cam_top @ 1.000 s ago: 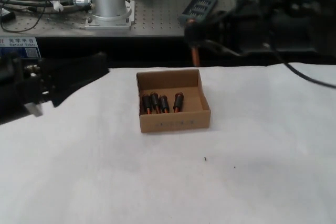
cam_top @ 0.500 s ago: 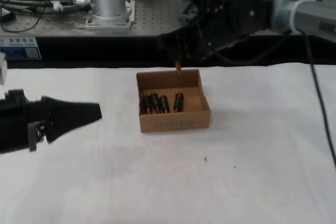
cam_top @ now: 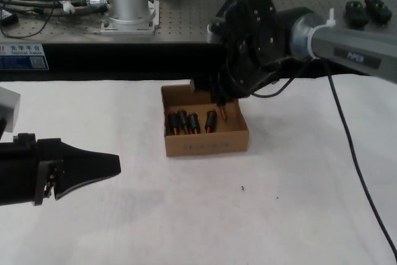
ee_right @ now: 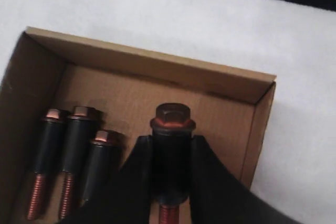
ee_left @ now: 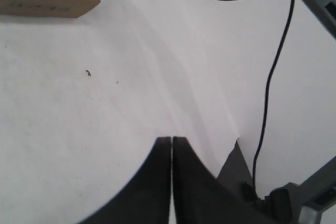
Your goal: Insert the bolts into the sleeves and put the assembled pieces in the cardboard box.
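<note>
right fingers: the right fingers point(ee_right: 135, 177) were pinching an assembled piece point(ee_right: 172, 153) by its black sleeve, just under the hex head. Its copper threaded end pointed down into the cardboard box point(cam_top: 208, 144)
held piece vs box: it hung inside the box walls, over the free bit of floor beside the row already lying there. Couldn't tell if the tip touched the floor yet
left fingers: the left fingers point(ee_left: 157, 171) were pressed together with nothing between them, parked well up over the white desk point(cam_top: 260, 215), well apart from the box on its near-left side
in the box: four finished pieces point(cam_top: 183, 121) lay side by side on the floor
how it'll handle: my guess is small, stiff and a bit heavy for its size. The sleeve looked smooth, so it could slip or roll. The bolt probably isn't locked in, so tipping it head-down could let it slide out
where to hold: mid-sleeve right below the head, like it was, so the head stops it dropping through
risk: letting go too high, so it bounces onto the row
</note>
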Controlling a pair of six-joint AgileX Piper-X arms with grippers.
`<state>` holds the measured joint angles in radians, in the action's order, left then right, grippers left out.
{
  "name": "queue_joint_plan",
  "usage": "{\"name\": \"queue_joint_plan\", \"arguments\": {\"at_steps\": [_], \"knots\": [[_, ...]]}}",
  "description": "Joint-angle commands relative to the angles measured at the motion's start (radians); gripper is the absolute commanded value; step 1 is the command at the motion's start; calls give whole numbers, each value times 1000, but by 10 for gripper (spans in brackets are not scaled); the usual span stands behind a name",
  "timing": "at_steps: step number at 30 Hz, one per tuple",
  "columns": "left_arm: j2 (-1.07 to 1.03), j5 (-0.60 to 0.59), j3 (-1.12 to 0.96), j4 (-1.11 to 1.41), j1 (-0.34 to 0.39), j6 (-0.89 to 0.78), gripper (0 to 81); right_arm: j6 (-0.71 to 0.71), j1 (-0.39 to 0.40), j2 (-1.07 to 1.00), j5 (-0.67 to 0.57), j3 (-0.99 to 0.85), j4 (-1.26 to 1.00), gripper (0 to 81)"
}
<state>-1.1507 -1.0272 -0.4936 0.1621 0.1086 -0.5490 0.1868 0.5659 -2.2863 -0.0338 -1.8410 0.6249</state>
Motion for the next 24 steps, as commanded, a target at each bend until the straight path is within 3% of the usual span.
{"name": "queue_joint_plan", "arguments": {"at_steps": [1,12,14,19,24], "knots": [[3,-41,-2,3,-4,11,6,-1,-7,-8,2,-17,6,32],[3,-61,-2,-39,-4,11,6,-1,-7,-35,10,-17,6,1],[3,-61,-2,-45,-4,11,6,-1,-7,-38,8,-17,14,50],[3,-61,-2,-65,-4,11,6,-1,-7,-40,-3,-17,21,279],[3,-61,-2,-65,-4,11,6,-1,-7,-37,-2,-17,15,302]]}}
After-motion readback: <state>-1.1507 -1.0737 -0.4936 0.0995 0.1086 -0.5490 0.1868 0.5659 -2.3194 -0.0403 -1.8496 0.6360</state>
